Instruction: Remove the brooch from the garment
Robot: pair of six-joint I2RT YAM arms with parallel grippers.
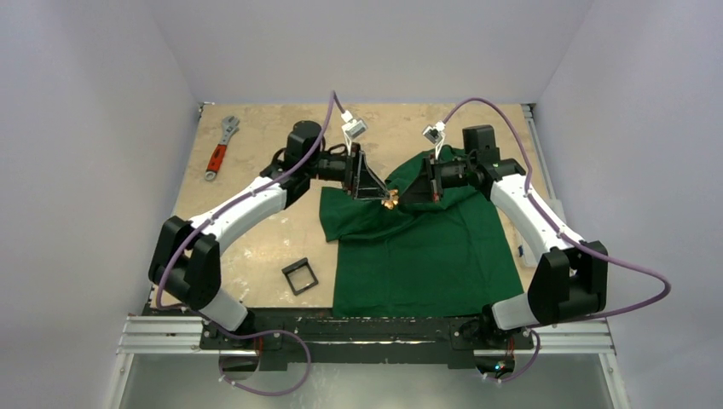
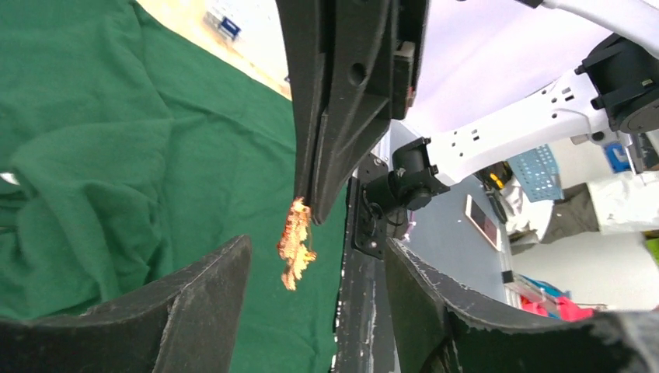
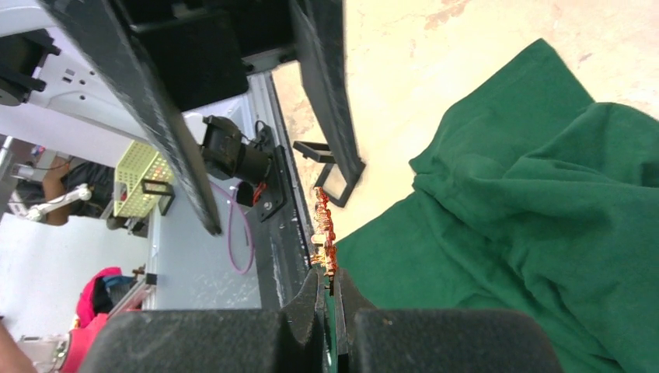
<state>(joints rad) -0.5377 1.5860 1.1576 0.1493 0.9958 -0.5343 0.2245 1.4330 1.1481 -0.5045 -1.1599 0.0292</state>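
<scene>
Table (image 1: 256, 243) with bare top at 9 o'clock; wrench (image 1: 220, 149) at 10, black square frame (image 1: 299, 277) at 7. Green shirt (image 1: 426, 256) spread from centre to 5 o'clock, rumpled at top. Left end effector (image 2: 317, 242) spread wide. Right end effector (image 3: 328, 280) pressed together, pinching brooch (image 2: 294, 245) at tip, between both, over shirt's 10 o'clock edge.

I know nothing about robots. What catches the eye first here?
A big green shirt sprawls across the table. Above it the right gripper pinches a tiny orange brooch at its tip, with the left gripper open wide close by. A red-handled wrench lies far left.
</scene>
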